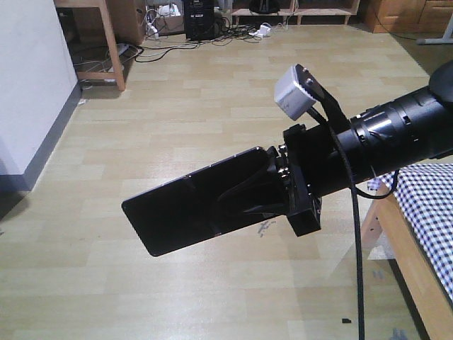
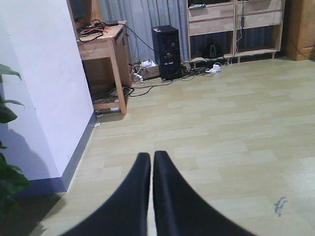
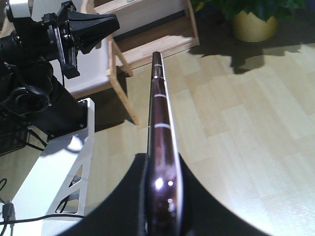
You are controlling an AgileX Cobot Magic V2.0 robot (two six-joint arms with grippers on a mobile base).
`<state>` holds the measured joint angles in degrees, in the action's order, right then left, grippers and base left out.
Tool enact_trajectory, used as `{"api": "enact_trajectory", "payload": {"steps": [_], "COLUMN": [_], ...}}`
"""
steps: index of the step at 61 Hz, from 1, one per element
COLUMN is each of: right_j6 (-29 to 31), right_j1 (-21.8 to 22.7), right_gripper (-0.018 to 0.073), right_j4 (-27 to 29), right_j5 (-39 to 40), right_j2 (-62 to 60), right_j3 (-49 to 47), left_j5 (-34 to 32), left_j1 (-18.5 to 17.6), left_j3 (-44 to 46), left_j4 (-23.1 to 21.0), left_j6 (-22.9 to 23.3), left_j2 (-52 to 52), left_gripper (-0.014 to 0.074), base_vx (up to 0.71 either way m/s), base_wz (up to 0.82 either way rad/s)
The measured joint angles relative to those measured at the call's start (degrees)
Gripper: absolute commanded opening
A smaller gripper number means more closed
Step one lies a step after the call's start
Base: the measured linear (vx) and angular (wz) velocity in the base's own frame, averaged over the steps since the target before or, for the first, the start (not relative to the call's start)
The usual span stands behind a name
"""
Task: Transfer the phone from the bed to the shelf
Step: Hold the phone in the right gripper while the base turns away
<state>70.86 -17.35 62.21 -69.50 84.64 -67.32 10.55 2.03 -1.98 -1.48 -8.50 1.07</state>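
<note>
My right gripper (image 1: 272, 188) is shut on the phone (image 1: 191, 212), a glossy black slab held out flat over the wooden floor, left of the bed. In the right wrist view the phone (image 3: 160, 118) shows edge-on, pinched between both fingers (image 3: 194, 206). The bed (image 1: 425, 205), in black-and-white checked cloth on a pale wooden frame, lies at the lower right. Far across the room stands the pale-wood shelf (image 2: 231, 27), and its lowest board (image 1: 318, 10) shows in the front view. My left gripper (image 2: 151, 162) is shut with nothing in it, pointing over the floor.
A brown wooden side table (image 2: 101, 44) with cables on it stands by the white wall (image 2: 39, 83). A black PC tower (image 2: 166, 49) and floor cables (image 2: 147, 86) lie between the table and the shelf. A yellow plant pot (image 3: 253, 24) and the robot's white base (image 3: 54, 177) are nearby.
</note>
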Motion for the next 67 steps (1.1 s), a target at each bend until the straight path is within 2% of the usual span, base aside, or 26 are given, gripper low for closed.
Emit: {"api": "enact_trajectory", "payload": {"steps": [67], "right_j6": [0.0], "right_j1": [0.0], "right_gripper": [-0.0002], "right_j4": [0.0], "right_j5": [0.0], "right_j2": [0.0], "right_j3": [0.0], "left_j5": [0.0], "left_j1": [0.0], "left_j3": [0.0], "left_j4": [0.0], "left_j6": [0.0], "left_j2": [0.0], "left_gripper": [0.0001], "base_vx": [0.35], "base_wz": [-0.05]}}
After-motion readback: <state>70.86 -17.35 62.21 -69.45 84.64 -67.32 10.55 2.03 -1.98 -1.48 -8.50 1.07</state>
